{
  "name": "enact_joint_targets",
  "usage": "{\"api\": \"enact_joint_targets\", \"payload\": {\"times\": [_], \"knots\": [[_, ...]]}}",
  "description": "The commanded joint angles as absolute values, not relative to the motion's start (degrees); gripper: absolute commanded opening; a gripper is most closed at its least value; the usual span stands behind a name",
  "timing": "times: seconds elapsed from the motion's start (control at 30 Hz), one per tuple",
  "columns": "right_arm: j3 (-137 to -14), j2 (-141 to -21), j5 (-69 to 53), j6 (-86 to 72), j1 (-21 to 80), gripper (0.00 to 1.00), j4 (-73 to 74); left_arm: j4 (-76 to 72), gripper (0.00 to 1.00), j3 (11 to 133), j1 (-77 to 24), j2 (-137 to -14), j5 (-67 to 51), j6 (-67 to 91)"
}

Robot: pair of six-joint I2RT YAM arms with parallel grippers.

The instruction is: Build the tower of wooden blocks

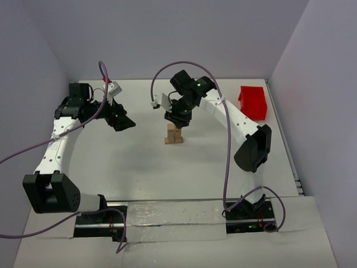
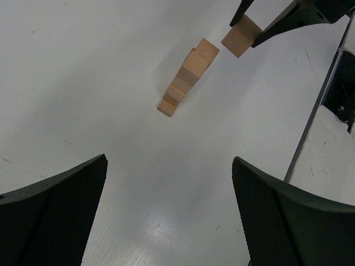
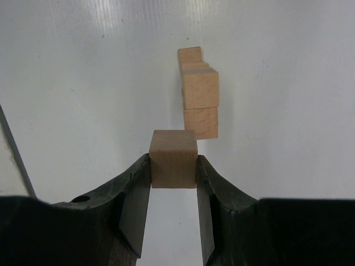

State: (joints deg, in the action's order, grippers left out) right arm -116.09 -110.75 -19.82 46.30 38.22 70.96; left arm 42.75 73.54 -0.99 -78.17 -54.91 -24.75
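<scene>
The tower point(image 1: 174, 135) of tan wooden cubes stands at the table's middle; it also shows in the left wrist view point(image 2: 186, 77) and the right wrist view point(image 3: 198, 94). My right gripper point(image 3: 173, 166) is shut on one wood block point(image 3: 173, 158) and holds it just above and beside the tower's top; the block also shows in the left wrist view point(image 2: 240, 36). In the top view the right gripper point(image 1: 178, 118) hides the held block. My left gripper point(image 2: 169, 194) is open and empty, hovering to the tower's left, as the top view point(image 1: 124, 121) shows.
A red plastic bin point(image 1: 254, 101) stands at the back right by the wall. The table's right edge and a rail point(image 2: 316, 105) run beside the right arm. Purple cables loop over both arms.
</scene>
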Motion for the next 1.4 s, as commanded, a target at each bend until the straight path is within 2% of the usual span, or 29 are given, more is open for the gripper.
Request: {"api": "enact_joint_targets", "payload": {"times": [0.0,0.63,1.37], "knots": [[-121.19,-113.11,-18.42,46.54,38.14,0.0,73.67,43.24,0.99,76.59,-0.53,-78.53,-57.83,-25.84],[-126.74,-118.83,-18.03,47.72,38.14,0.01,74.88,43.68,0.99,76.73,-0.35,-79.02,-57.92,-26.11],[-126.65,-120.23,-18.15,48.25,38.5,0.04,73.57,44.38,0.99,77.62,-0.28,-80.45,-58.29,-26.53]]}}
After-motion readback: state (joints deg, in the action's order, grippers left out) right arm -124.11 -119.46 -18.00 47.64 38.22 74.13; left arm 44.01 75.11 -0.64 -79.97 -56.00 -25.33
